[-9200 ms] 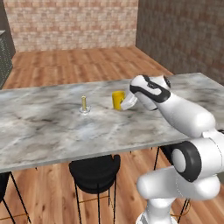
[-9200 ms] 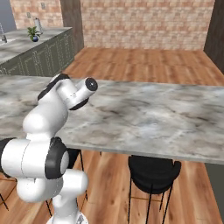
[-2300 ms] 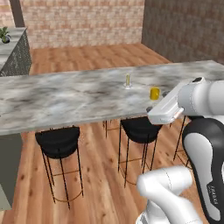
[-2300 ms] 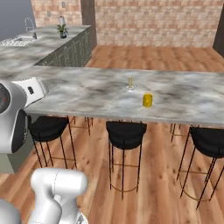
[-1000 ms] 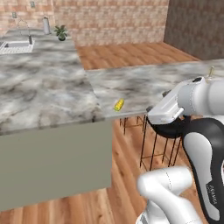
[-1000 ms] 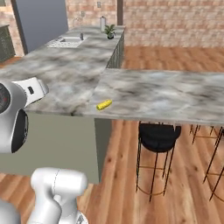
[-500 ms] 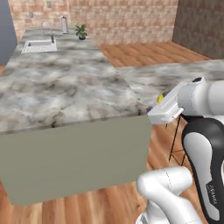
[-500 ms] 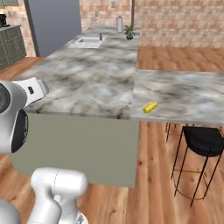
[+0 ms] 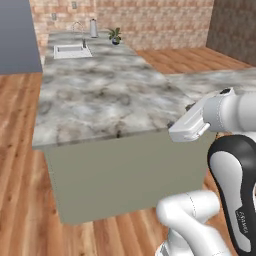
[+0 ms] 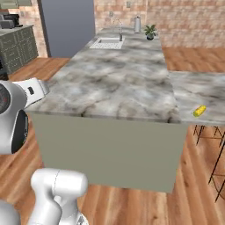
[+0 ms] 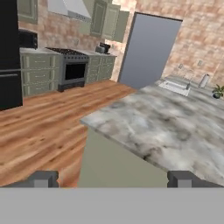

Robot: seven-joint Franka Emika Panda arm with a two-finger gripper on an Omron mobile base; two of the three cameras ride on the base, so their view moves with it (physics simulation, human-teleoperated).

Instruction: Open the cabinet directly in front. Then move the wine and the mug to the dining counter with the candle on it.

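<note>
My gripper [image 11: 112, 178] is open, its two dark fingertips [image 11: 43, 178] far apart with nothing between them. It looks over a corner of the marble-topped island toward the far kitchen wall. Sage-green wall cabinets [image 11: 109, 18] hang there above the stove, too far off to tell which is the cabinet of the task; their doors look shut. The dining counter [image 10: 197, 90] is the lower marble slab at the right, with black stools [image 10: 215, 132] under it, and its edge [image 9: 220, 80] runs behind my arm. The wine, the mug and the candle are out of view.
A large marble island [image 9: 100, 95] with a green side panel stands right in front, carrying a sink [image 9: 70, 50], a paper towel holder [image 9: 93, 27] and a potted plant [image 9: 115, 35]. A small yellow thing [image 10: 200, 110] lies on the dining counter. A stove [image 11: 72, 65], a black fridge [image 11: 9, 61] and wood floor lie beyond.
The whole picture has swung: the base has turned, so the island now stands in front and the dining counter has slid off to the right. The arm's pose and the open gripper are unchanged.
</note>
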